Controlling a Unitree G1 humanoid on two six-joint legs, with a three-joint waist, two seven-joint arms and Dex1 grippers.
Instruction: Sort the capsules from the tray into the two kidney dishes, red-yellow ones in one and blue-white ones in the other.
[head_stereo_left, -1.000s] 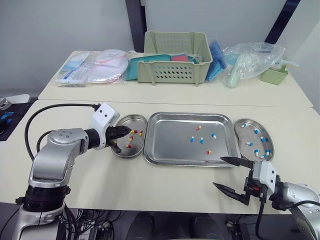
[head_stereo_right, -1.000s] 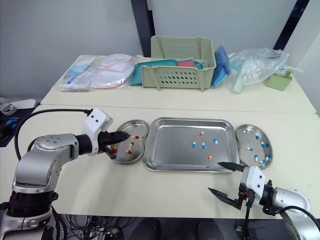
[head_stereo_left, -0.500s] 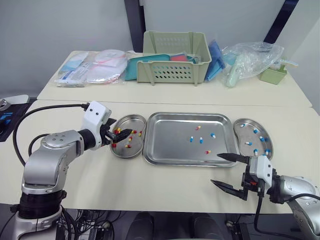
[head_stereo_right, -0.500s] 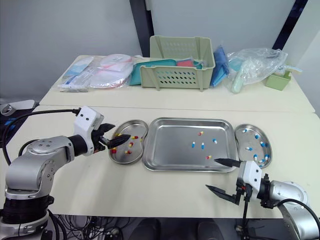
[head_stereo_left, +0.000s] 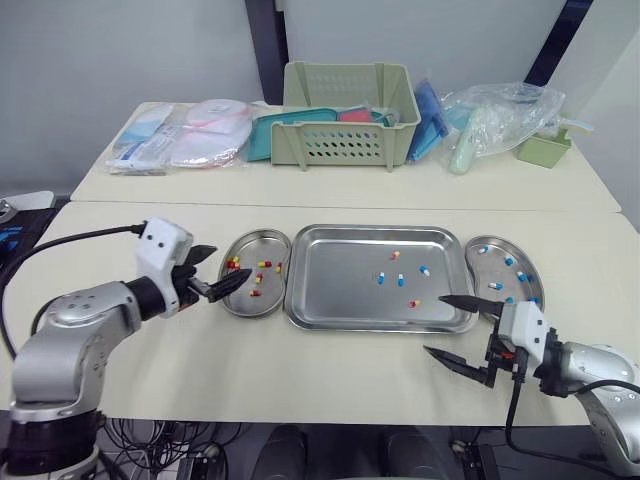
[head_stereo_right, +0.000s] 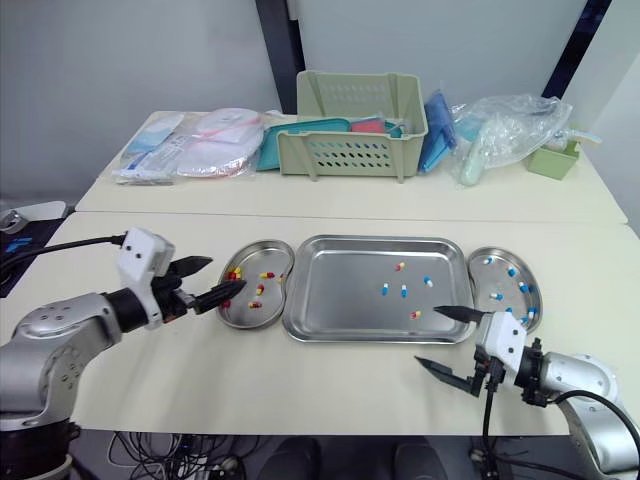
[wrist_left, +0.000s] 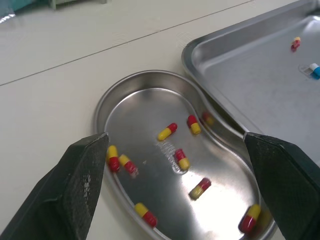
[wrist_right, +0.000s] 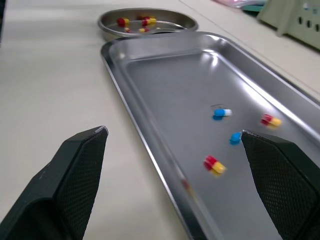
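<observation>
The steel tray (head_stereo_left: 340, 285) lies mid-table and holds a few capsules: red-yellow ones (head_stereo_left: 396, 255) (wrist_right: 214, 165) and blue-white ones (head_stereo_left: 426, 270) (wrist_right: 221, 113). To its left, the kidney dish (head_stereo_left: 263, 304) (wrist_left: 100, 107) holds several red-yellow capsules (wrist_left: 167, 131). The right kidney dish (head_stereo_left: 485, 268) holds several blue-white capsules (head_stereo_left: 520, 276). My left gripper (head_stereo_left: 214, 270) (wrist_left: 176, 137) hovers open and empty at the left dish's outer edge. My right gripper (head_stereo_left: 438, 326) (wrist_right: 173, 132) stands open and empty near the tray's front right corner.
On the back table there is a green basket (head_stereo_left: 350, 115), flat packets (head_stereo_left: 185, 140) to its left, and a plastic bag (head_stereo_left: 495, 120) and a small green box (head_stereo_left: 545, 150) to its right. A black cable (head_stereo_left: 70, 240) loops from my left arm.
My left gripper, shut over the left dish a second ago, has opened and drawn back leftward off the dish. The right gripper stays open in about the same place.
</observation>
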